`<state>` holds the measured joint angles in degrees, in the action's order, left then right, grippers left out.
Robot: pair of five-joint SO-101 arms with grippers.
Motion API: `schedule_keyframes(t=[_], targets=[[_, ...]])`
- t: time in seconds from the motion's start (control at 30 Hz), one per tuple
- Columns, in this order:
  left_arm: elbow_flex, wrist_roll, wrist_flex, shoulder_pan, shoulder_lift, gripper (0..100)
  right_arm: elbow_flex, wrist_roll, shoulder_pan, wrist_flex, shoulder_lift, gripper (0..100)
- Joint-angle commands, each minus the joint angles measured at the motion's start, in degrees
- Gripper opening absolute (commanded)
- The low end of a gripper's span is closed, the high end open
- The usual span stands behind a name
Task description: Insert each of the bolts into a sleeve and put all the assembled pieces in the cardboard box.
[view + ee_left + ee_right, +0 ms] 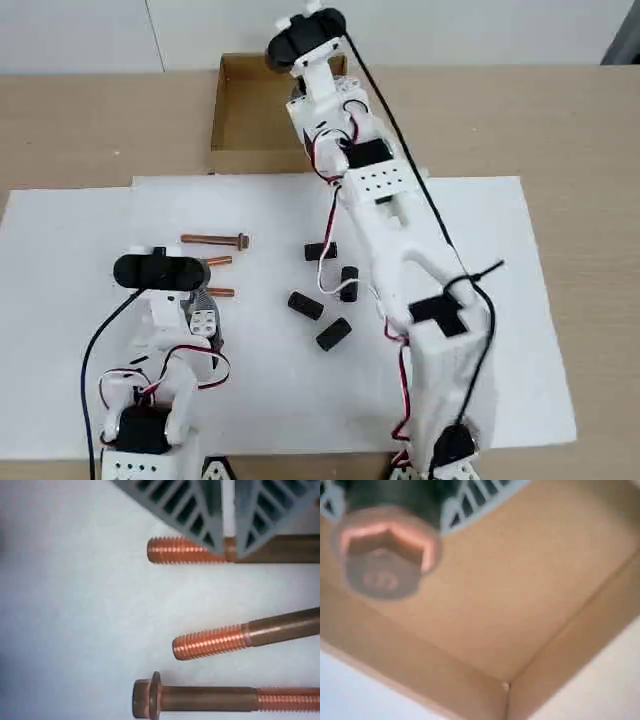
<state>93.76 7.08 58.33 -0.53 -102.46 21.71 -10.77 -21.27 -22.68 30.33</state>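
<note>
Three copper bolts lie on the white sheet: one (185, 550) under my left gripper (228, 540), a second (240, 637) beside it, and a third (210, 698) with its hex head showing. The left gripper (205, 300) hangs just over the nearest bolt (222, 292), fingers together with only a thin slit between them. Several black sleeves (334, 333) lie loose mid-sheet. My right gripper (305, 100) is over the cardboard box (240, 110). It (395, 500) is shut on a bolt in a black sleeve (385, 550), above the box floor (520, 595).
The white sheet (80, 250) covers most of the wooden table (100, 120). The right arm stretches across it past the sleeves, with its cables hanging near them. The box stands at the sheet's far edge.
</note>
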Motion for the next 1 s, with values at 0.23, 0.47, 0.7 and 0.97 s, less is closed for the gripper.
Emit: schedule_keyframes(t=[0.23,0.47,0.7,0.97], targets=[[-0.2,-0.4,0.1,0.4,-0.4,1,6.2,-4.2,0.3,-1.1,5.1,14.3],[-0.2,-0.4,0.1,0.4,-0.4,1,6.3,-4.3,1.5,-3.0,4.0,14.1],[-0.2,-0.4,0.1,0.4,-0.4,1,6.3,-4.0,0.7,-19.5,-6.5,0.7],[-0.2,-0.4,0.1,0.4,-0.4,1,6.3,-3.9,0.6,-37.0,-14.6,0.3]])
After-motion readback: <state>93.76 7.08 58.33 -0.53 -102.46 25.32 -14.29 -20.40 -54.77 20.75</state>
